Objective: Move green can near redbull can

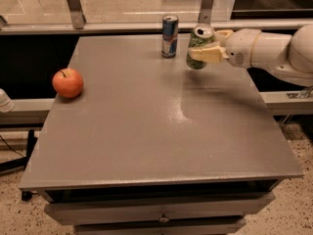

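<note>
Grey-topped counter (146, 131) fills the scene. At its far right, the white gripper (206, 53) is clenched around the wide green drink can (197, 42), just beside the slim blue-and-silver redbull can (169, 35). Best to lower it upright, gently, without nudging its neighbour.

Your one camera looks down across the grey table (146, 126) from above its near edge, fairly close; the gripper (203, 45), clasping the green can (197, 41), sits far right.
</note>
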{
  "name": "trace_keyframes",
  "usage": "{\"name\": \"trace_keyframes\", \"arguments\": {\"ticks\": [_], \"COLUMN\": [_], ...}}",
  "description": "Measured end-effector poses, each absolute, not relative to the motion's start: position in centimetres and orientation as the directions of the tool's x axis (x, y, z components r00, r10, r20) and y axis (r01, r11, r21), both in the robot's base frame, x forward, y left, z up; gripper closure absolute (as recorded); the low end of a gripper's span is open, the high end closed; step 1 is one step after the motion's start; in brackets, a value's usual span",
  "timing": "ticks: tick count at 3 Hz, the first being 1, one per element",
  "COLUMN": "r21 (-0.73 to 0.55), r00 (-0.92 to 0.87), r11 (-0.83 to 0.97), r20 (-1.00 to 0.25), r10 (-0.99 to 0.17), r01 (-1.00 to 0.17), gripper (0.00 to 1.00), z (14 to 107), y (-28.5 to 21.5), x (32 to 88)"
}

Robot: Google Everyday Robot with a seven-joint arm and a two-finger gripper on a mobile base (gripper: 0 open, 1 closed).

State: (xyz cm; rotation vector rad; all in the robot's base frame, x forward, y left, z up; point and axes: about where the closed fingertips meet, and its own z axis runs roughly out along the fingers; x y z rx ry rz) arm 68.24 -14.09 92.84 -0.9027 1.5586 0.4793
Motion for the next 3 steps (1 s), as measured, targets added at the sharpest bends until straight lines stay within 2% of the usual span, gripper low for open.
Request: {"name": "trace_keyframes", "arguments": {"ticks": [2, 3], "r21": [-0.246, -0.256], "r00": [0.041, 0.031], "r11": [0.570, 0.558], "r20": [-0.936, -0.924], "r10": [-0.348, -0.381], "r01": [-0.784, -0.789], "gripper": [1.00, 1.00], "z": [92.1, 91.3], "y": [-13.0, -13.2], "x": [75.7, 77.3]}}
